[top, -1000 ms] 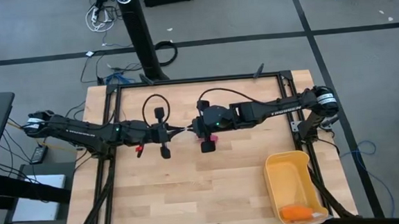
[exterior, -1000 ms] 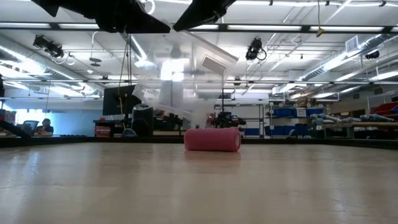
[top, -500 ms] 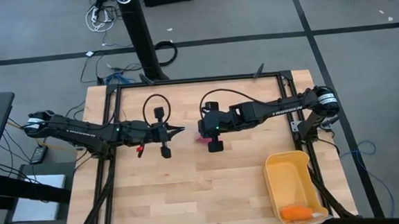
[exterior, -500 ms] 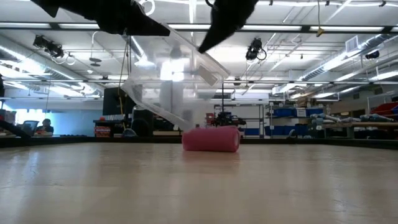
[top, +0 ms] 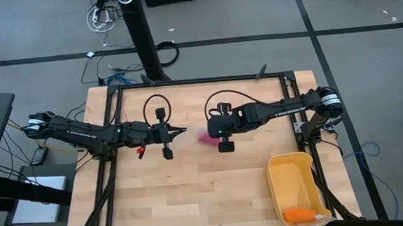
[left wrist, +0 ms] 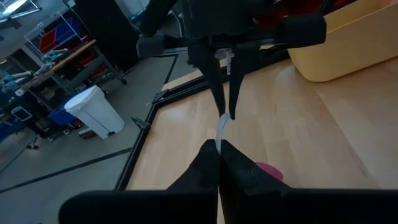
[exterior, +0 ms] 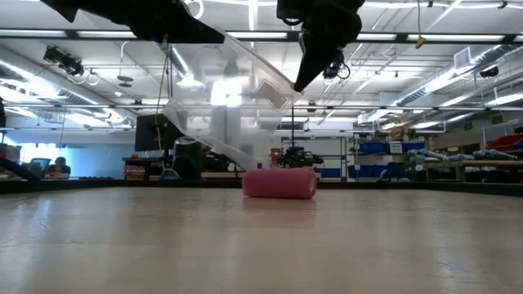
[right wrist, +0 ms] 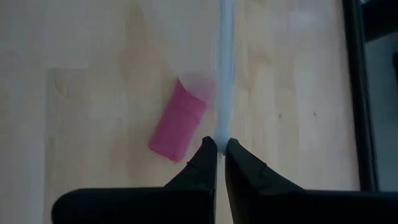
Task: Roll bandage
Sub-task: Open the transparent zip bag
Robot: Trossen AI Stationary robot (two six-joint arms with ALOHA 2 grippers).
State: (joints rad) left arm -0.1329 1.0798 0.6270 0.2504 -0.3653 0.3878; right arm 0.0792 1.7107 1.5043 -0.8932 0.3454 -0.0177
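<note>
A pink rolled bandage [exterior: 279, 183] lies on its side on the wooden table [top: 192, 191] near the middle, free of both arms. Above it, a clear plastic bag [exterior: 225, 102] hangs stretched between the two grippers: the left gripper [top: 181, 131] has its fingers pressed together on one edge, and the right gripper [right wrist: 216, 144] pinches the opposite edge in nearly closed fingers. A yellow bin [top: 296, 184] holding a small orange object [top: 299, 213] stands at the table's right front corner.
</note>
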